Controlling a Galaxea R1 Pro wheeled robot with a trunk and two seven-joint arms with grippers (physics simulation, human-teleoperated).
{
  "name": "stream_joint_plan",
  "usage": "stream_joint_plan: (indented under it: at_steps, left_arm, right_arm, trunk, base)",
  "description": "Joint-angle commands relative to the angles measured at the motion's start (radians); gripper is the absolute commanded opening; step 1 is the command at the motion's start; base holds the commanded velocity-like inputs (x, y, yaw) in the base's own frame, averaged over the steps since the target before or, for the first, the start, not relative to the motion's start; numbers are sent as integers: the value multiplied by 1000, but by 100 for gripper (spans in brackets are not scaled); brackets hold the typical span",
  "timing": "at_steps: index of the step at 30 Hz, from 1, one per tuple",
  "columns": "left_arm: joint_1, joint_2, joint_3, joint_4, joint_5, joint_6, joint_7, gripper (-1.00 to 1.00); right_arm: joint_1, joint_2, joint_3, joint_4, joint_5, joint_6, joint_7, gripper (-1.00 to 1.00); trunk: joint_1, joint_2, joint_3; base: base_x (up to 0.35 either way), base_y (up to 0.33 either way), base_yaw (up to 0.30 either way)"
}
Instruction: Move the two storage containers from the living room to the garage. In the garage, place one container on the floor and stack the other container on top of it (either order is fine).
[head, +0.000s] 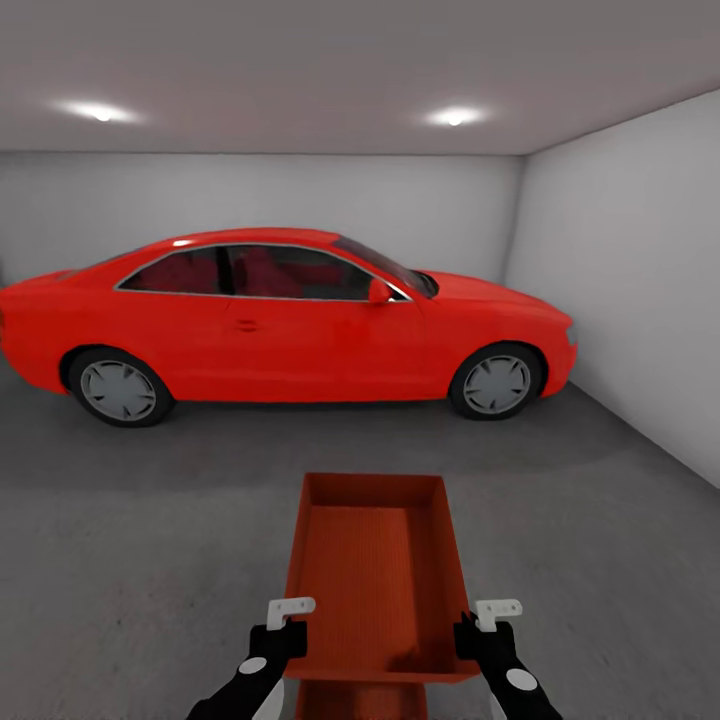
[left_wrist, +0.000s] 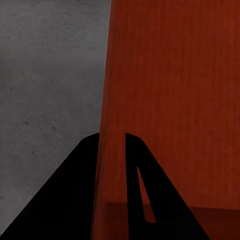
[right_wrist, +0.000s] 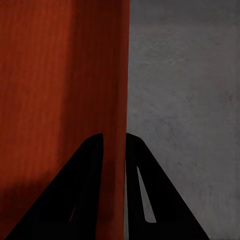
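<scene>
Gripping the orange-red open-topped plastic container (head: 375, 575) by both side walls, left pincer (head: 283, 622) and right pincer (head: 480, 625) clamped, I am carrying it lengthwise ahead, over a second container (head: 362, 700) below.

right end effector (right_wrist: 114, 145) | pinching container wall (right_wrist: 112, 75) | concrete floor (right_wrist: 185, 110) beside

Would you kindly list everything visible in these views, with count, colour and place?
Storage container: one, orange-red, open-topped, held between both grippers above the floor.
Orange-red edge: one, just below the container; cannot tell what it is.
Car: one, red, parked sideways across the garage ahead.
Floor: dark grey concrete.
Ceiling lights: two, white.
Left gripper: black, clamped on the container's left wall.
Right gripper: black, clamped on its right wall.
</scene>
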Motion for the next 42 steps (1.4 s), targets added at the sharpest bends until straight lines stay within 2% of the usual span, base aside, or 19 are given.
stream_joint_plan:
  at_steps: [1, 42]
  left_arm:
    - [-2, -2, 14, -34, -4, -1, -4, -100]
    - [-2, -2, 13, -34, -4, -2, -6, -100]
  right_arm:
    - [0, 1, 26, 14, 9, -3, 1, -100]
    - [0, 1, 26, 15, 7, -3, 3, -100]
  trunk:
    - [1, -2, -4]
    - [1, -2, -70]
  base:
    - [0, 0, 0]
    - [0, 0, 0]
